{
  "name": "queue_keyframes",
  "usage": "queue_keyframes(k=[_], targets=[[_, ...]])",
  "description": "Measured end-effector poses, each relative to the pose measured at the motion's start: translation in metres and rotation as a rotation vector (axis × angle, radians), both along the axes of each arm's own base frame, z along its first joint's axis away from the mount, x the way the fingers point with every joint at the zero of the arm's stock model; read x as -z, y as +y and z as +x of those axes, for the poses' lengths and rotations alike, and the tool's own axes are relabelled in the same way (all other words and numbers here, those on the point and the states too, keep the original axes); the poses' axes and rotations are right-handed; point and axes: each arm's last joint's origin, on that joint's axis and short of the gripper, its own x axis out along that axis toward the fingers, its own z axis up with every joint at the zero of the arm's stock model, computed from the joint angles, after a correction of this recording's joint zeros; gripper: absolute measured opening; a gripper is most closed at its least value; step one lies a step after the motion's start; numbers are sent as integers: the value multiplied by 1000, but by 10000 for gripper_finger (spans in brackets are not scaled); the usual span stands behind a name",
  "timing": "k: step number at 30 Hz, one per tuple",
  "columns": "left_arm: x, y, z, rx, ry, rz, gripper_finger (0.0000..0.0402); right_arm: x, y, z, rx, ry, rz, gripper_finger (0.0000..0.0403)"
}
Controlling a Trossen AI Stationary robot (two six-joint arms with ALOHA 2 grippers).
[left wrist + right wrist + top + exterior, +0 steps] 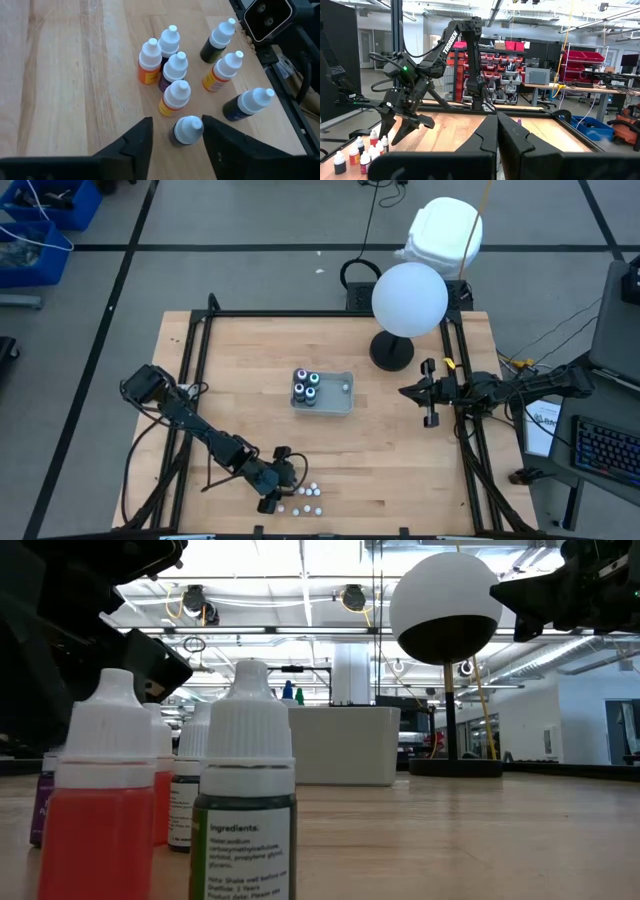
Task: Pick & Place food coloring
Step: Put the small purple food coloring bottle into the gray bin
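Several small dropper bottles (176,97) with white caps stand upright in a cluster near the table's near edge (308,498), holding orange, purple, green and blue liquid. They loom close in the low view (245,800). My left gripper (176,121) hangs open above them, a finger on either side of one dark bottle (186,132). In the high view it is at the cluster's left (280,480). A grey tray (340,402) at mid-table holds dark bottles with teal tops (305,388). My right gripper (496,132) waits shut over the table's right side (418,392).
A white globe (410,298) on a black stand (392,352) rises at the far right of the table. A black frame rail (280,90) runs along the near edge beside the bottles. Bare wood lies between the tray and the cluster.
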Motion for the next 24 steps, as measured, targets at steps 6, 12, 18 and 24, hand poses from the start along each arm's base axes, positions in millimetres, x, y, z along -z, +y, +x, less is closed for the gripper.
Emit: queue_keyframes(k=[6,12,18,24], targets=[[0,0,0,2,0,2,131,0,0,0,0,0,0,0],[0,0,0,15,-7,14,88,0,0,0,0,0,0,0],[-1,0,0,22,-13,18,49,0,0,0,0,0,0,0],[-1,0,0,26,-15,23,50,0,0,0,0,0,0,0]])
